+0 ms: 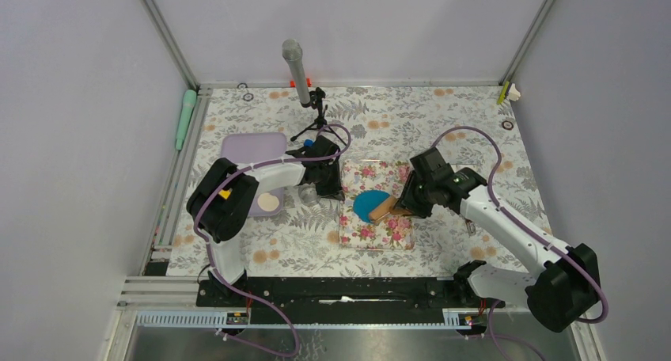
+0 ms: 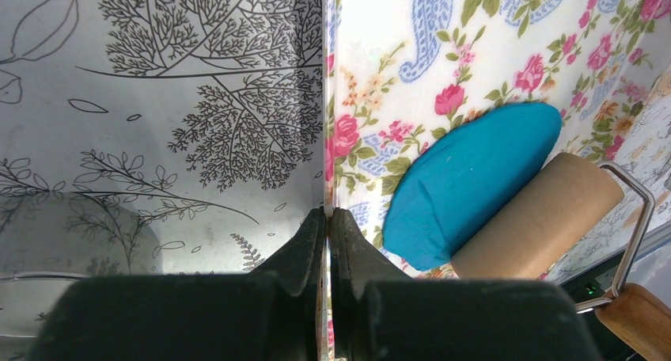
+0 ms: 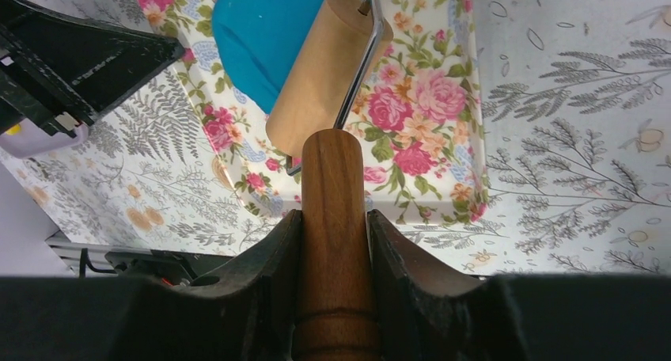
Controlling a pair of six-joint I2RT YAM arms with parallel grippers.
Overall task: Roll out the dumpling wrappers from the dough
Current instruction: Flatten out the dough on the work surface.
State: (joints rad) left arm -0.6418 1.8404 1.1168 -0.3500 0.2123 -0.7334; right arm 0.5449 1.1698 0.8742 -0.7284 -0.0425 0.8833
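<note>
The left gripper (image 2: 327,218) has its jaws together, pinching the left edge of the floral mat (image 2: 490,44). The right gripper (image 3: 334,215) is clamped on the wooden handle (image 3: 333,171) of the roller (image 3: 324,68). The blue dough (image 2: 475,179) lies flattened near the mat's middle, and the roller's drum rests on its right edge.

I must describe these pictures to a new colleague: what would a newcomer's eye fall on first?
First, the flat bright blue clay dough at the table's middle, lying on the pink floral rectangular mat. Next, the wooden roller with a metal frame rests against the dough's edge, its handle clamped in the right gripper. The left gripper is shut at the mat's left edge.
</note>
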